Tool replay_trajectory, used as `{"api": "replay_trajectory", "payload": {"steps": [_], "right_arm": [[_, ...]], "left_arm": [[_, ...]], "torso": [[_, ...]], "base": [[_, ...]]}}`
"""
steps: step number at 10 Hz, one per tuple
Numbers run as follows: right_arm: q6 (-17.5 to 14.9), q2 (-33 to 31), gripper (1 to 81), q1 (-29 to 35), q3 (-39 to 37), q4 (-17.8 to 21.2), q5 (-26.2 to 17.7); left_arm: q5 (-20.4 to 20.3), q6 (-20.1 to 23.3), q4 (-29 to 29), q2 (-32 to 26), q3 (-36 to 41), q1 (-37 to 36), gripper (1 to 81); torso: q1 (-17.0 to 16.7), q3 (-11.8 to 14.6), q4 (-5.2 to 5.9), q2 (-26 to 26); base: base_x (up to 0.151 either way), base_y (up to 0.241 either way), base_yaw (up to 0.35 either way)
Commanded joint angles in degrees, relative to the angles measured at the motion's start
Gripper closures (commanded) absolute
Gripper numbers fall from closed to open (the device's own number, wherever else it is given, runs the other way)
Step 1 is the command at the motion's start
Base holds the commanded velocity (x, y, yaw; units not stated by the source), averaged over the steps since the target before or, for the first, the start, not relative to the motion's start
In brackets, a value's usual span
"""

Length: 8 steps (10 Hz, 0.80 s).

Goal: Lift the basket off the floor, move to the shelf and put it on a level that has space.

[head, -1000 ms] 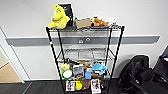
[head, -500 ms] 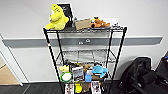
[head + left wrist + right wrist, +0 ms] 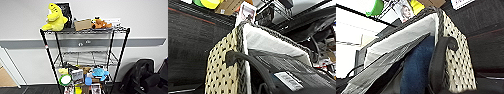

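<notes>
Shelf [image 3: 85,53] carries yellow plush [image 3: 54,17] on top

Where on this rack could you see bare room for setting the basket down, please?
The second tier from the top looks bare between the posts, bordered by the wall behind and the cluttered tier below. The top tier is crowded with a yellow plush, a cardboard box and a brown toy. The lower tiers are packed with small items.
</notes>
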Motion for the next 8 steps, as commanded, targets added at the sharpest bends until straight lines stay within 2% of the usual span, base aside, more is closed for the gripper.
{"api": "replay_trajectory", "payload": {"steps": [1,8], "right_arm": [[0.64,-0.94,81.1,5.92,1.96,1.39,-0.91],[0.64,-1.02,81.1,5.91,1.87,1.3,-0.74]], "left_arm": [[1.36,0.3,0.81,-1.04,2.04,-5.59,81.1],[1.44,0.3,0.81,-1.22,1.96,-5.59,81.1]], "torso": [[0.0,0.0,0.0,-0.02],[-0.02,0.02,0.0,-0.02]], "base": [[0.106,0.0,0.0],[0.102,0.0,0.0]]}}
